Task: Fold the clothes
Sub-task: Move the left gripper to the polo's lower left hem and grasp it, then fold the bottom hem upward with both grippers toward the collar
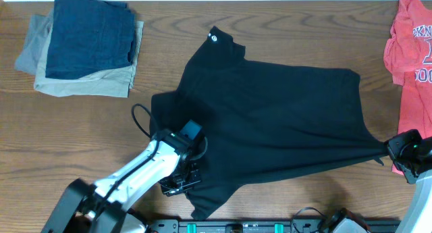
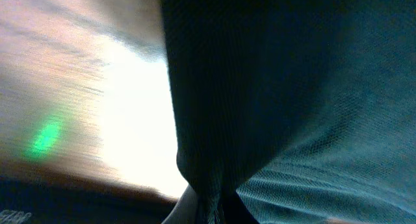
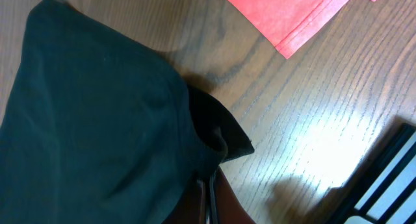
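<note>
The black shirt [image 1: 270, 118] lies spread across the middle of the wooden surface [image 1: 67, 145], its collar pointing toward 11 o'clock and a small white label [image 1: 211, 38] showing there. The body runs out toward 3 o'clock.

The left hand [image 1: 185, 179] sits at the shirt's 7 o'clock edge. Its fingers are closed on the fabric, and the wrist view shows dark cloth gathered into a pinched fold at the bottom of the frame.

The right hand [image 1: 390, 147] is at the shirt's 4 o'clock corner, also clamped on the cloth. That corner is drawn into a narrow point toward it, and from its wrist the bunched hem is seen caught between the fingers.

A red t-shirt [image 1: 412, 71] with printed lettering lies at the 3 o'clock end of the surface, near the right hand. A folded stack [image 1: 84, 47] of navy, pale blue and grey-blue garments sits at 10 o'clock, well apart from the black shirt.
</note>
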`<action>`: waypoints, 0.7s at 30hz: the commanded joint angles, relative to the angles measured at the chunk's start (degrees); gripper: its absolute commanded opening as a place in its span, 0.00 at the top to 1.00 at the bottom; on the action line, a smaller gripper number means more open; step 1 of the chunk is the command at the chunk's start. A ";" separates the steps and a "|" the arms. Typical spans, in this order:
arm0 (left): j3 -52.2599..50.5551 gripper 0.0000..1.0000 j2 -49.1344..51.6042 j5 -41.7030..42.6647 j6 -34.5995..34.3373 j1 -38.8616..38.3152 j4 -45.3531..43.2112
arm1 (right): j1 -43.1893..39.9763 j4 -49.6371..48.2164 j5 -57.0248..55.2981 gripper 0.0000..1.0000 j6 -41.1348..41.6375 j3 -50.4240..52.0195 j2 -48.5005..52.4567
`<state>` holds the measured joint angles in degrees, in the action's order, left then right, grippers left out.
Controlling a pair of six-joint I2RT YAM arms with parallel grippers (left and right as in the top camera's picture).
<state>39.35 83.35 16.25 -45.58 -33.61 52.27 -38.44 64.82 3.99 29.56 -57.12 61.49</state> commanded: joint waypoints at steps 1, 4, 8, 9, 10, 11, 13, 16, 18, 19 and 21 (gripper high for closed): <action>4.68 0.94 -5.46 -6.12 0.94 -0.22 3.78 | -0.59 -0.31 -0.52 0.99 0.22 -0.55 0.02; 5.81 0.94 -9.31 -6.75 0.94 -0.22 4.42 | -0.59 0.04 -0.55 0.99 0.22 -0.55 0.28; 5.90 0.94 -14.47 -6.91 0.96 -0.22 4.48 | -0.59 2.32 -0.76 0.99 0.24 -0.39 1.97; 5.92 0.94 -15.67 -7.21 0.94 -0.22 4.39 | -0.59 2.56 -0.76 0.99 0.24 -0.24 2.38; 6.03 0.94 -16.74 -8.20 0.96 -0.22 4.24 | -0.59 2.73 -0.76 0.99 0.22 -0.04 2.89; 6.32 0.94 -17.88 -9.79 0.96 -0.22 4.24 | -0.59 2.75 -0.79 0.99 0.22 0.11 3.41; 6.97 0.94 -20.20 -14.03 1.29 -0.22 4.00 | -0.59 2.67 -0.76 0.99 0.22 0.33 4.48; 7.19 0.94 -23.28 -20.72 2.05 -0.22 1.44 | -0.59 1.90 -0.70 0.99 0.70 0.35 6.21; 7.17 0.94 -24.35 -24.20 2.05 -0.22 -0.92 | -0.48 1.20 -0.70 0.99 1.31 0.35 7.17; 7.17 0.94 -24.55 -25.46 2.08 -0.22 -2.32 | -0.48 0.57 -0.50 0.99 1.29 0.35 7.67; 7.17 0.94 -24.50 -28.13 2.43 -0.22 -5.60 | -0.48 -0.52 -0.50 0.99 1.29 0.35 8.39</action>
<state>45.10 59.27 -2.35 -44.56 -33.67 49.65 -38.44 65.58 4.05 29.78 -56.88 68.75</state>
